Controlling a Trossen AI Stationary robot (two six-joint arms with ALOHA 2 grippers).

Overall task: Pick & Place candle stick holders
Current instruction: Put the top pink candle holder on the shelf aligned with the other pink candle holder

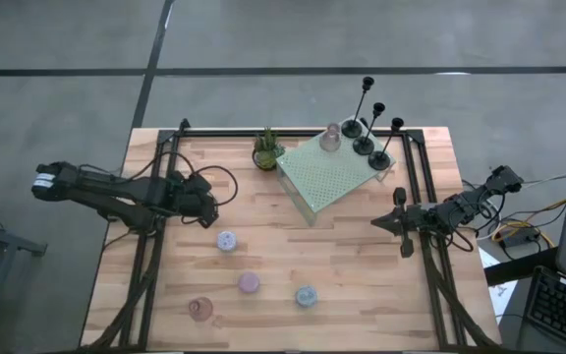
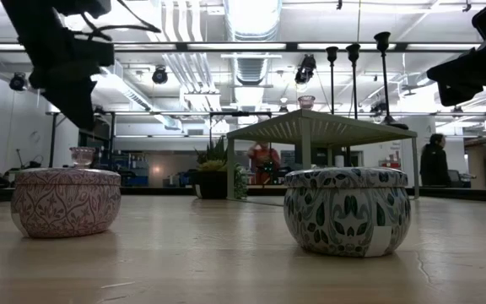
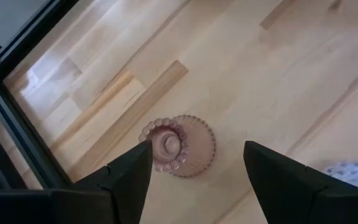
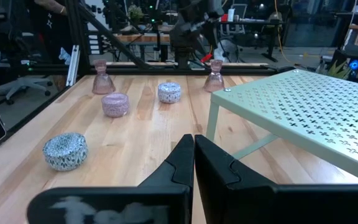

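Done: while three black holders point(image 1: 371, 123) and one glass cup point(image 1: 330, 138) stood at the platform point(image 1: 332, 175).
Left: pastel holders, other cups sat on my worktop point(image 1: 362, 275).
Fingers: my left fingers point(image 3: 194, 180) gaped above a pink cup point(image 3: 178, 145); right fingers point(image 4: 193, 155) were closed, empty.

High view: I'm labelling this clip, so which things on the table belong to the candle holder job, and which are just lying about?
Job:
- three black holders
- pinkish glass cups: one on the platform, one near the pink holder, one under the open left hand
- lilac, pink, blue round holders

Lying about:
- potted plant
- the platform
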